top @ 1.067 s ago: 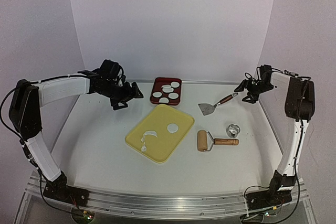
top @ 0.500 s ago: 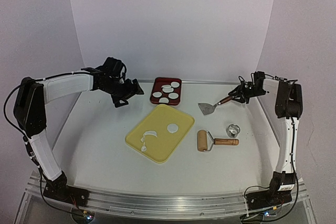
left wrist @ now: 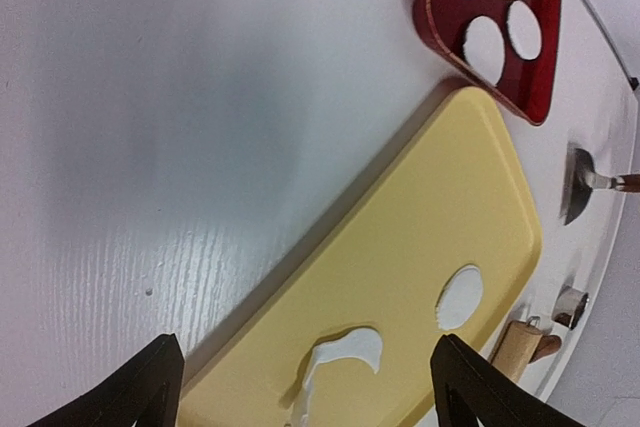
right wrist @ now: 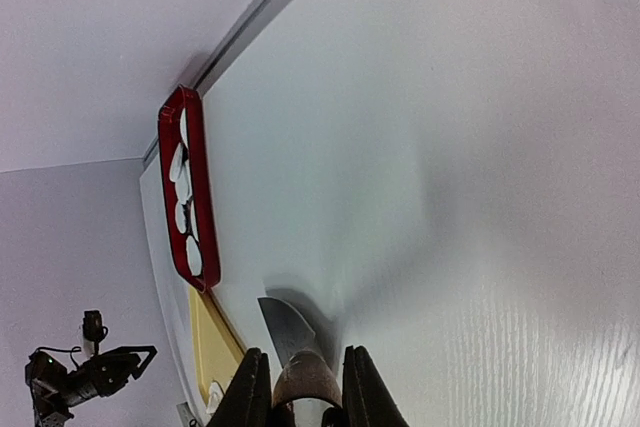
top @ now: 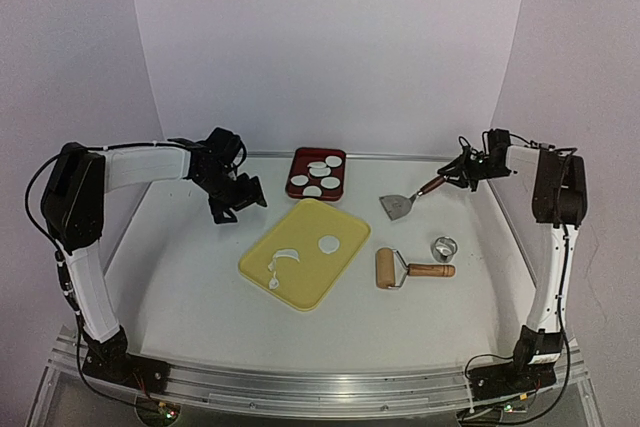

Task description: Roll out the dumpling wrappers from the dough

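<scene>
Six dumpling wrappers lie finished in the red tray, well to the left of my right gripper. A seventh wrapper waits on the yellow board, below and ahead of my left gripper. Only thin curled scraps of dough remain beside it. By my reading the rolling and cutting are largely done, and what is left is to lift that last disc over to the tray.

The right gripper is pinched on the brown handle of the spatula, whose blade is tilted up off the table just beyond the fingers. The left gripper hangs spread wide with nothing between its fingers. The rolling pin and ring cutter lie idle, nearer me than the spatula.

A second ago the right fingers stood apart, short of the handle. They have since reached it and closed, while the left arm has dropped closer to the board.
</scene>
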You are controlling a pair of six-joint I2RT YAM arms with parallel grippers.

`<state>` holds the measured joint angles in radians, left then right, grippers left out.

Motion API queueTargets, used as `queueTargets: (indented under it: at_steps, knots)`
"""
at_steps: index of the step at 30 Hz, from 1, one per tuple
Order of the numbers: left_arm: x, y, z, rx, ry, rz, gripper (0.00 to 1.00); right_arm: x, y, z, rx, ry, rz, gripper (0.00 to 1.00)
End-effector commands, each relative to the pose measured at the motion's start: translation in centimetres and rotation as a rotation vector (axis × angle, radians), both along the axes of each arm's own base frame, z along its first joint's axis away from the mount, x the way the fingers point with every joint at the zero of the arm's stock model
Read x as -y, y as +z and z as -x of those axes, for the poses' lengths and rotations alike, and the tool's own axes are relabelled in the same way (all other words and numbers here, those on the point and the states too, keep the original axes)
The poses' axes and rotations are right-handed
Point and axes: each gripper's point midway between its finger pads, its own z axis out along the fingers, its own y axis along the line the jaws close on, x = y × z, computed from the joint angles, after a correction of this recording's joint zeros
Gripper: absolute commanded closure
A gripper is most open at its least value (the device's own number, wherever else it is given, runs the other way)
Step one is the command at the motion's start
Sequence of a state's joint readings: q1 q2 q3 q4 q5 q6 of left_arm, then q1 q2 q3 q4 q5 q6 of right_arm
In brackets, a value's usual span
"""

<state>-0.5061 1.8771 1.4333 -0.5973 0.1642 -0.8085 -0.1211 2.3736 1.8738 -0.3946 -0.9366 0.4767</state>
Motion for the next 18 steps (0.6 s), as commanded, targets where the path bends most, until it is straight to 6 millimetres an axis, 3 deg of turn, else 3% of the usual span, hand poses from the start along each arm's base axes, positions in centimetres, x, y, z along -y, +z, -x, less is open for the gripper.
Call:
queueTargets:
  at_steps: [1, 6, 10, 15, 18]
  knots:
    - [-1.8, -1.0, 1.7, -0.051, 0.013, -0.049, 0.14, -0.5, 12.4, 0.1, 0.262, -0.022, 0.079, 1.00]
    - [-2.2, -2.3, 2.9, -0.084, -0.047, -0.088, 0.18, -4.0, 14.9, 2.0, 0.286, 0.028, 0.068, 1.00]
    - [-1.8, -2.8, 3.0, -0.075, -0.125, -0.099, 0.19, -8.5, 14.0, 3.9, 0.226, 0.042, 0.085, 1.00]
    - [-1.1, -4.3, 2.6, -0.070, -0.232, -0.120, 0.28, -12.5, 12.3, 6.4, 0.124, -0.035, 0.146, 1.00]
    - [-0.2, -4.1, 1.4, -0.015, -0.294, -0.115, 0.30, -14.1, 11.3, 8.0, 0.087, -0.108, 0.206, 1.00]
